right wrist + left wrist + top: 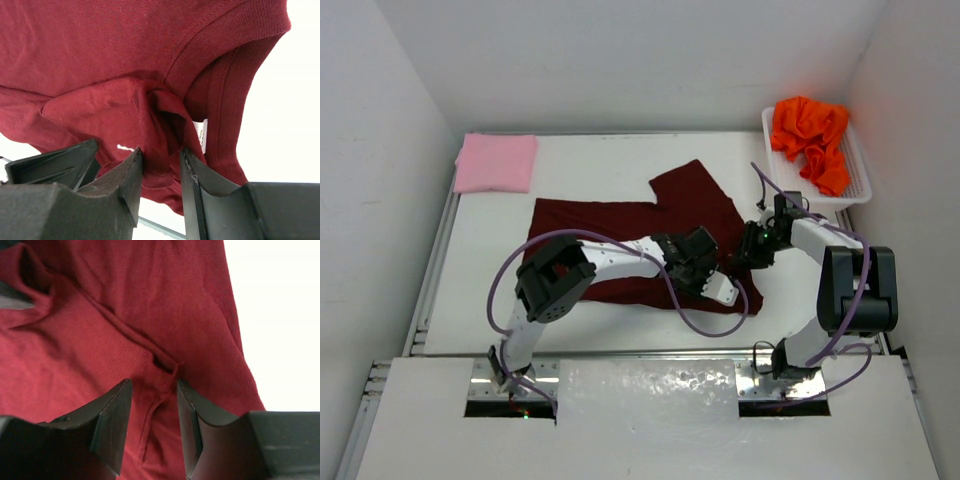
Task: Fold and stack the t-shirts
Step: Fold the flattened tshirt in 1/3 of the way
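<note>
- The maroon shirt (620, 225) lies spread across the middle of the table (620, 150), one part flung toward the far edge, no fold in it that you can make out.
- Your right gripper (160, 160) is closing on a bunch of that shirt beside the collar (225, 100), the white label (199, 132) showing just past one finger. The cloth there looks raised off the table.
- Your left gripper (152, 390) stands partly apart, astride a thin ridge of the same shirt near its right side. You cannot tell from here whether the ridge is pinched or merely straddled.
- The pink shirt (497, 162) sits at the far left corner as a neat flat square, apparently folded and set down as the start of the stack.
- The orange shirt (810, 135) is a crumpled heap in the basket (861, 165) at the far right corner, untouched.
- Judged from this, you have one shirt of three done. The maroon one is only being taken up for folding, and the orange one has yet to leave the basket.
</note>
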Controlling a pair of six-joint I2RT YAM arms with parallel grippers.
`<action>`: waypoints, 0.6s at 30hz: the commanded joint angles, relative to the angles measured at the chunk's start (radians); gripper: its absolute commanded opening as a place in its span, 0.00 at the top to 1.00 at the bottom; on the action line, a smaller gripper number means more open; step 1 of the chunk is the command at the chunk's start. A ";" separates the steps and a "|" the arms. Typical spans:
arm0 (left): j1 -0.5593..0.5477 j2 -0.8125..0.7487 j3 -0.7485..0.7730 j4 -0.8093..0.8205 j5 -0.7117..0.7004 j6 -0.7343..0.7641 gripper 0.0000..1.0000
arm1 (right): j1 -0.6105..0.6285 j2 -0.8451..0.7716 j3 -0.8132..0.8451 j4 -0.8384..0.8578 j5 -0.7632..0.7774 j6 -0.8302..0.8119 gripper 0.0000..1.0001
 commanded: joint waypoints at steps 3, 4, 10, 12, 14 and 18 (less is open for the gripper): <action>-0.002 0.036 0.019 0.054 0.042 -0.040 0.61 | 0.004 -0.003 0.015 0.018 -0.003 -0.019 0.70; -0.002 0.038 0.019 0.057 0.043 -0.051 0.63 | 0.004 -0.002 0.015 0.016 -0.001 -0.020 0.71; 0.003 0.040 0.045 0.077 0.020 -0.132 1.00 | 0.004 -0.007 0.036 -0.022 0.035 -0.040 0.89; 0.009 0.033 0.072 0.015 0.011 -0.137 1.00 | 0.004 -0.013 0.042 -0.042 0.062 -0.052 1.00; 0.029 0.020 0.110 -0.030 0.017 -0.141 1.00 | 0.004 -0.027 0.050 -0.059 0.088 -0.063 1.00; 0.081 -0.020 0.159 -0.130 0.039 -0.146 1.00 | 0.004 -0.070 0.077 -0.123 0.153 -0.089 1.00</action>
